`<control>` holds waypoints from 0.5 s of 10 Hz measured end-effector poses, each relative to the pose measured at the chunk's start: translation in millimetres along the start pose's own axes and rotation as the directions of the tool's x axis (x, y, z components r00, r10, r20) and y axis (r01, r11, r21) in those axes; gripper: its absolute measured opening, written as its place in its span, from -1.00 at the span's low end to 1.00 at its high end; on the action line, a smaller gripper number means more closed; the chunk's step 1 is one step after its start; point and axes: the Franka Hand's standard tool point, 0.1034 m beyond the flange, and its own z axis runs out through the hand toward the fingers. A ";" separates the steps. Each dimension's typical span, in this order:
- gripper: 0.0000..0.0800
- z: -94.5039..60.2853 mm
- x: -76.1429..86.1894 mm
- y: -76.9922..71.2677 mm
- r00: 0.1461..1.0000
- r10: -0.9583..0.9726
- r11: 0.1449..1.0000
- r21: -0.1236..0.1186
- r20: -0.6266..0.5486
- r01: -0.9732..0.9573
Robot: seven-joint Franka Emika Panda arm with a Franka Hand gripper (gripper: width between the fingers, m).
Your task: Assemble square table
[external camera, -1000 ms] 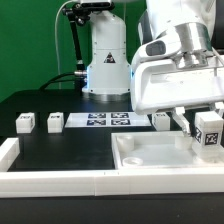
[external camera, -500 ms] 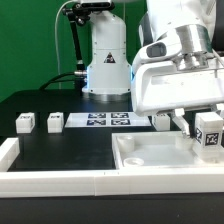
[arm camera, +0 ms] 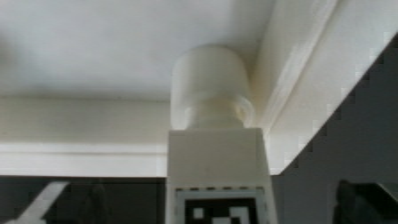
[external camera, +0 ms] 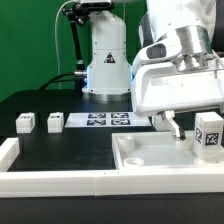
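**Leg in corner: lift clear, straight up**

Gripper point(external camera: 196, 126) jaws are apart, straddling the upright leg point(external camera: 209, 134) without touching it. Leg stands in the tabletop panel point(external camera: 150, 157) corner, exterior view's right. Rise vertically, since sideways drift could tip it.

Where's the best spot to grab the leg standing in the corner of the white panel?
Take the leg by its square tagged upper end, on two opposite flat sides, coming straight down from above. Its round lower part sits in the corner of the panel, where the rim walls likely block a low side approach.
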 end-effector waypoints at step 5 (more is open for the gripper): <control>0.62 -16.6 9.5 1.2 1.000 -0.004 1.000 -0.002 -0.008 0.004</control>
